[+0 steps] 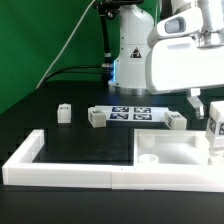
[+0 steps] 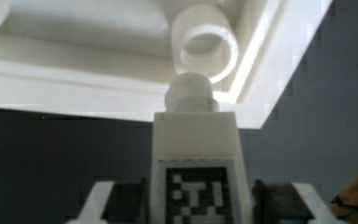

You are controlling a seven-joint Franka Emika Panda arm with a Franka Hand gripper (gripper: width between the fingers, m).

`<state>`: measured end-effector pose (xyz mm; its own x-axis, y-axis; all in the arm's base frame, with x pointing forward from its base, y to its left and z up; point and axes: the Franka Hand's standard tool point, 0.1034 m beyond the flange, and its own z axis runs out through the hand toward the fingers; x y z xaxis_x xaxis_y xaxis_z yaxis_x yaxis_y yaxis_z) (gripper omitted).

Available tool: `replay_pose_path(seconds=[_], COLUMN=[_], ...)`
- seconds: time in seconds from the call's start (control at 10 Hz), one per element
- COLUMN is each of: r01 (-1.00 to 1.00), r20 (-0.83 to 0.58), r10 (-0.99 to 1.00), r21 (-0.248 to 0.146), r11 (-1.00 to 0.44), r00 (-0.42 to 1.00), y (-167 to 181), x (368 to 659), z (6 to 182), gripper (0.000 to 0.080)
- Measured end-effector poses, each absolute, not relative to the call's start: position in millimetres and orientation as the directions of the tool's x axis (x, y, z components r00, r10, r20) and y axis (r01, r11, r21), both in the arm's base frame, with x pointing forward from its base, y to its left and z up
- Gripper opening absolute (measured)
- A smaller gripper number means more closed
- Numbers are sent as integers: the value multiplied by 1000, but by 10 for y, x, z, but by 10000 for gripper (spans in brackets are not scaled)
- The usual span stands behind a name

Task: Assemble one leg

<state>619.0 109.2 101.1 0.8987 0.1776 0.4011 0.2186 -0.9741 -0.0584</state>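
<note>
My gripper (image 1: 214, 140) is shut on one leg (image 1: 214, 128), a short white peg with a black-and-white tag, and holds it upright over the right part of the large white panel (image 1: 175, 150). In the wrist view the leg (image 2: 194, 130) stands between my fingers (image 2: 105, 200), its narrow tip pointing at a round hole (image 2: 208, 45) in the panel (image 2: 69, 70). The tip is close to the hole; I cannot tell whether it touches. Three more legs lie on the table: one (image 1: 63, 113), a second (image 1: 97, 118) and a third (image 1: 177, 119).
The long white L-shaped border wall (image 1: 60, 168) runs along the front and the exterior view's left. The marker board (image 1: 130, 113) lies behind the panel, in front of the robot base (image 1: 130, 60). Another hole (image 1: 148, 157) shows in the panel's near left corner.
</note>
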Motion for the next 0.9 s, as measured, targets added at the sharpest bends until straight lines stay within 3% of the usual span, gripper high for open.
replay_pose_path(seconds=[0.9], r01=[220], r20=[488], r10=[176], r21=[-34], r11=[-975], r00=[855], y=[1144], x=[6152], z=[896], gripper=[288])
